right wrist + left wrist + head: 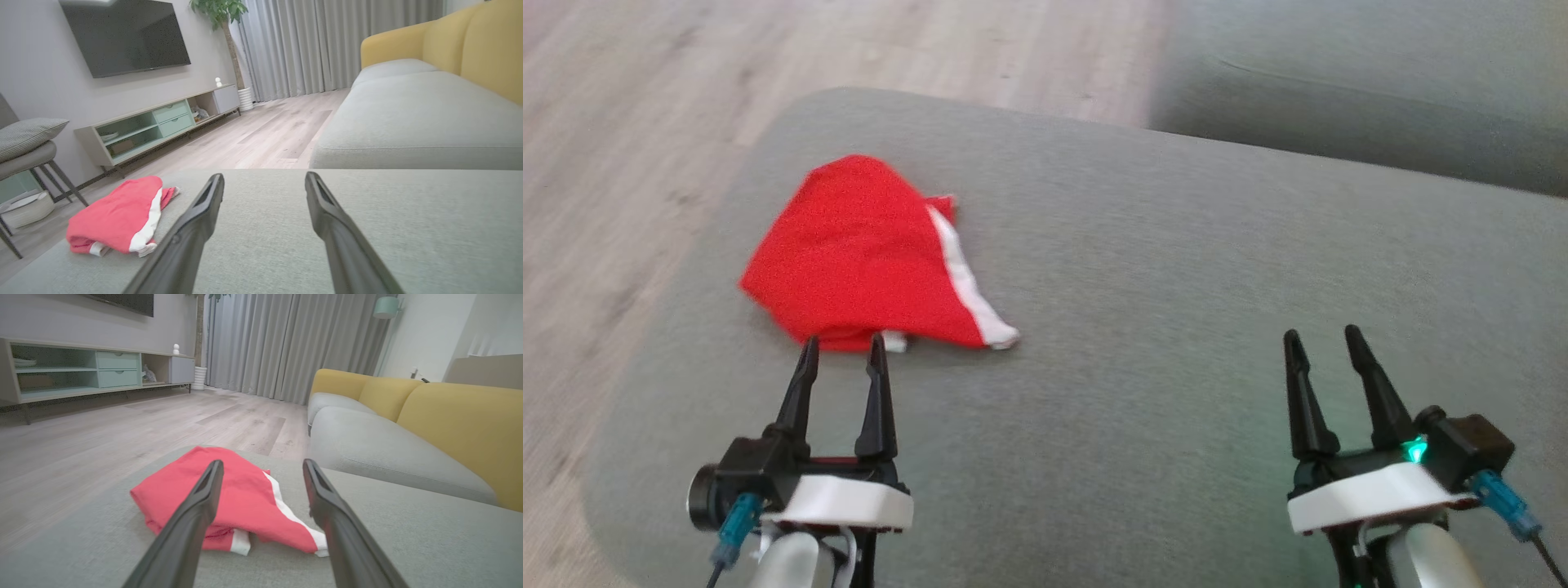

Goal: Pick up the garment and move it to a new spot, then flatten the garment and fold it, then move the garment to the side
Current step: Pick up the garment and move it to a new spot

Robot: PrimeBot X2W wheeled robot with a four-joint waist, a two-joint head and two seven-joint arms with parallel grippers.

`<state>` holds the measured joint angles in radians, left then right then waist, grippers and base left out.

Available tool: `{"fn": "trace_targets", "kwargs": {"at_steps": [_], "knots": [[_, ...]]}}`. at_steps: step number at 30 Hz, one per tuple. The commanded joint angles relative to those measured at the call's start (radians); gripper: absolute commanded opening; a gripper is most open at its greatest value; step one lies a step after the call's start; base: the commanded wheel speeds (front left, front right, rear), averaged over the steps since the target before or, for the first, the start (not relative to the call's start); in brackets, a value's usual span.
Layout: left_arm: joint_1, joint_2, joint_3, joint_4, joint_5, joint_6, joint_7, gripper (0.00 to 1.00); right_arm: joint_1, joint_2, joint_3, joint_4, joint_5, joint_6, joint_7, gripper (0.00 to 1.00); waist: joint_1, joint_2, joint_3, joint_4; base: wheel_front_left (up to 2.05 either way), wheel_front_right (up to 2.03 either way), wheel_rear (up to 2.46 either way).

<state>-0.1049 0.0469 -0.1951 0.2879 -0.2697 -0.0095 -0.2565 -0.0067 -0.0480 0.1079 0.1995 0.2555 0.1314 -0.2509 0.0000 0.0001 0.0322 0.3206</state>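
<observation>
Red with a white stripe [964, 278], the garment [849, 253] lies in a loose heap on the left part of the grey cushion [1176, 245], near the edge that drops to the floor [621, 163]; none of the task looks done, so I judge the first pick-up to be the step in hand. My left claw [843, 340] stands wide open and holds nothing; its tips point straight at the heap's near hem and sit right at it, though I cannot tell whether they touch cloth. My right claw [1323, 333] is just as wide and empty, well apart from the garment, over bare cushion on the right. So the left arm is plainly the nearer; the garment lies dead ahead of it and far to the left of the other. The heap's longer run, marked by the stripe, goes slantwise from far-middle to near-right; a short reach forward and down should put the hem between my left jaws, I think.
</observation>
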Motion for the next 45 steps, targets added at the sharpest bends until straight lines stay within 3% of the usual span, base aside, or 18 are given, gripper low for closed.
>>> {"fn": "trace_targets", "kwargs": {"at_steps": [1,8,15,23,31,41,45], "knots": [[-0.024,0.003,0.036,-0.026,0.012,0.001,-0.005,1.0,-0.017,-0.002,0.031,-0.026,0.009,-0.001,-0.011,1.0,0.0,-0.0001,-0.013,0.052,0.0,0.0,0.0],[-0.017,0.003,0.038,-0.021,0.017,-0.007,-0.005,1.0,-0.017,-0.002,0.058,-0.009,0.025,-0.001,-0.011,1.0,0.0,-0.0001,-0.03,0.13,0.0,0.0,0.0],[-0.012,0.003,0.043,-0.015,0.025,-0.016,-0.005,1.0,-0.017,-0.002,0.063,-0.003,0.041,-0.001,-0.011,1.0,0.0,-0.0001,-0.036,0.148,0.0,0.0,0.0],[-0.057,0.003,0.024,0.0,0.03,-0.034,-0.005,1.0,-0.034,-0.002,0.052,-0.001,0.032,-0.001,-0.011,1.0,0.0,-0.0001,0.001,0.112,0.0,0.0,0.0],[-0.232,0.003,-0.087,0.113,0.022,-0.055,0.001,1.0,-0.07,-0.002,0.037,-0.01,0.002,-0.001,-0.011,1.0,0.0,-0.0001,0.077,0.058,0.0,0.0,0.0],[-0.429,0.006,-0.22,0.3,0.03,-0.09,0.236,1.0,-0.139,-0.002,0.009,-0.05,-0.022,-0.001,-0.011,1.0,0.0,-0.0001,0.178,-0.025,0.0,0.0,0.0],[-0.448,0.009,-0.223,0.334,0.032,-0.075,0.271,1.0,-0.149,-0.002,0.006,-0.057,-0.027,-0.001,-0.011,1.0,0.0,-0.0001,0.195,-0.046,0.0,0.0,0.0]]}}
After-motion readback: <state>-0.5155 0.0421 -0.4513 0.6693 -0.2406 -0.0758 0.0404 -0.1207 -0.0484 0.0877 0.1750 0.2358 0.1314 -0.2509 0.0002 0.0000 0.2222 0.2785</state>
